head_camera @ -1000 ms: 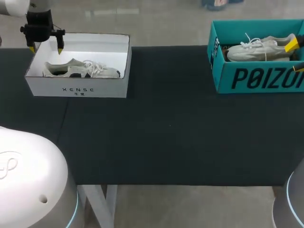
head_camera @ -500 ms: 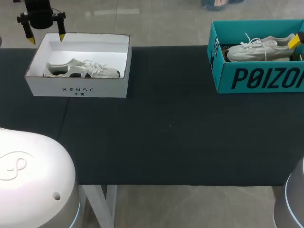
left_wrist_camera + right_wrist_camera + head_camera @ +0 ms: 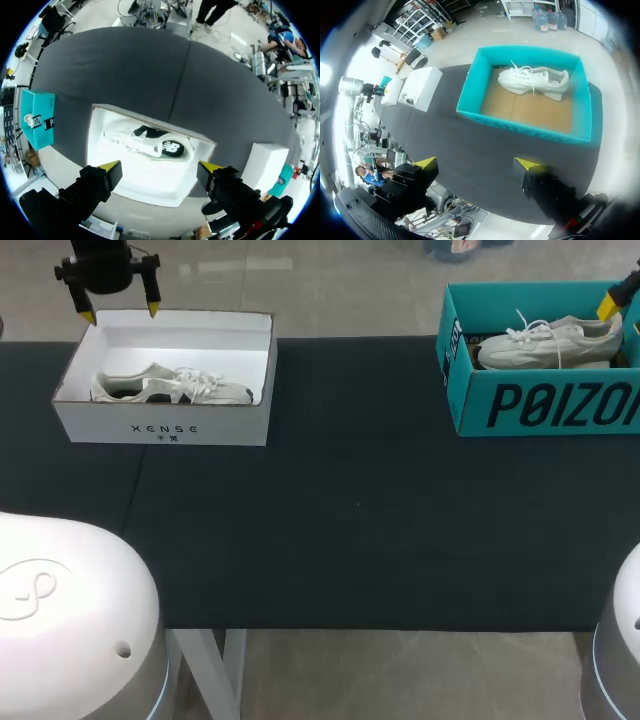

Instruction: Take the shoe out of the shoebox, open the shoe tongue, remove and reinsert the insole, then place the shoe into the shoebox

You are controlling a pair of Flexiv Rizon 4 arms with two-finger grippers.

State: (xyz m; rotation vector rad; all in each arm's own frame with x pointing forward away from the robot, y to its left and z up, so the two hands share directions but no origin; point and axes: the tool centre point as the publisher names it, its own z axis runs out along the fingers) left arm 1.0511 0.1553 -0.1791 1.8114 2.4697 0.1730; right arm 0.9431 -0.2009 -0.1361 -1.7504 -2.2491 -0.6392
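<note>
Head view, left edge: left hand [image 3: 120,314] hangs above the far rim of the white shoebox [image 3: 165,428], fingers spread wide, nothing in them. White sneaker [image 3: 170,388] lies lengthwise inside the box, already put back. Dark table [image 3: 350,510] runs between the two boxes.

Right side: teal shoebox [image 3: 545,405] holds a pale sneaker [image 3: 550,343], laces loose on top. Only one yellow tip of the right hand [image 3: 476,163] shows here. Its wrist view has the fingers apart and empty, well above the box.

Risks, as judged:
- Spread fingers coming down close to a rim could catch the cardboard wall and shove or tip the box.
- A pinch on laces alone would leave the shoe dangling and likely to slip.
- The soft upper may collapse under a clamp, and the shoe could twist.
</note>
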